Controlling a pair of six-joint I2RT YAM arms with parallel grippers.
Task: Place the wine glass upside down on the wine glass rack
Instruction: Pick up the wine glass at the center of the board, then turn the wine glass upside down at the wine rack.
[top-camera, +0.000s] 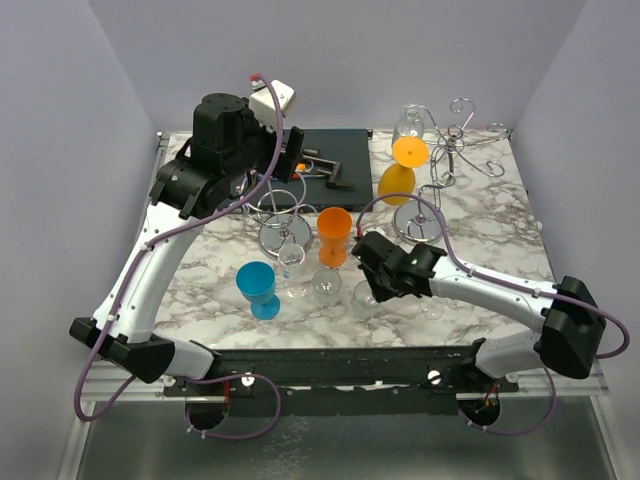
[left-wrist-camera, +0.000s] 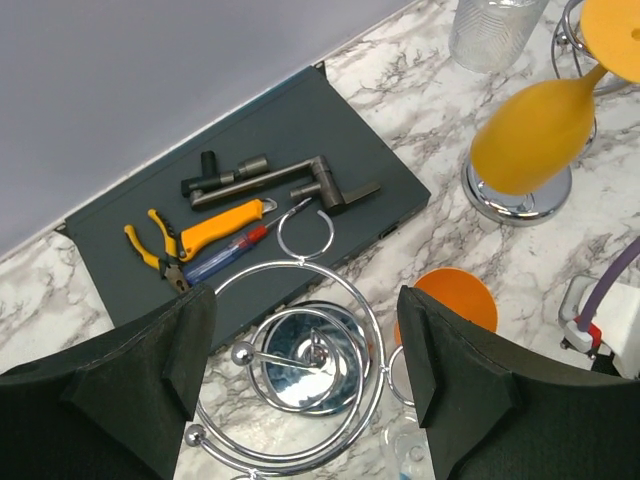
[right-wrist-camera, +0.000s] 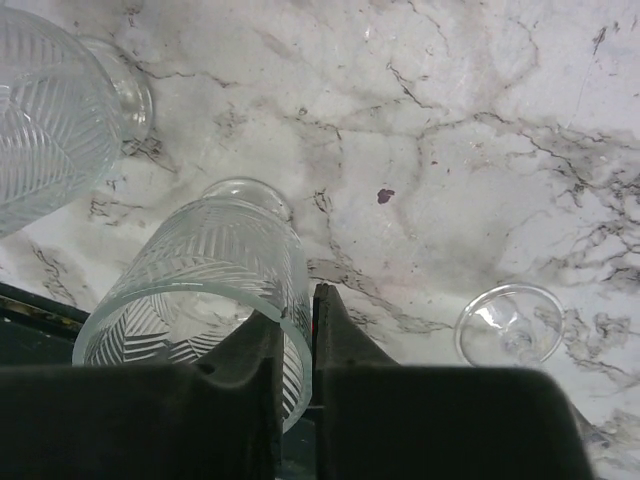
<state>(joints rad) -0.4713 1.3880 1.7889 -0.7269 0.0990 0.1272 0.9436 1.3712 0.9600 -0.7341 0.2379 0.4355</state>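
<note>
Two chrome wire racks (top-camera: 283, 212) (top-camera: 462, 148) stand on the surface. There are three coloured stemmed glasses: one blue glass (top-camera: 258, 287) and two orange glasses (top-camera: 334, 233) (top-camera: 400, 172). The clear wine glass (top-camera: 326, 288) appears at least four times (outlines melt into the marble, so no firm count). One dark tray (top-camera: 355, 145) carries one pair of pliers (left-wrist-camera: 155, 245), one screwdriver (left-wrist-camera: 225, 255), one yellow-handled tool (left-wrist-camera: 222, 224) and one dark metal tool (left-wrist-camera: 270, 180). There is one white box (top-camera: 276, 96).

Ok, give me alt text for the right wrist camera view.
The right hand pinches the wall of a clear etched glass at its rim, over a marble table. A second etched glass shows at upper left, a small clear glass at right.
</note>
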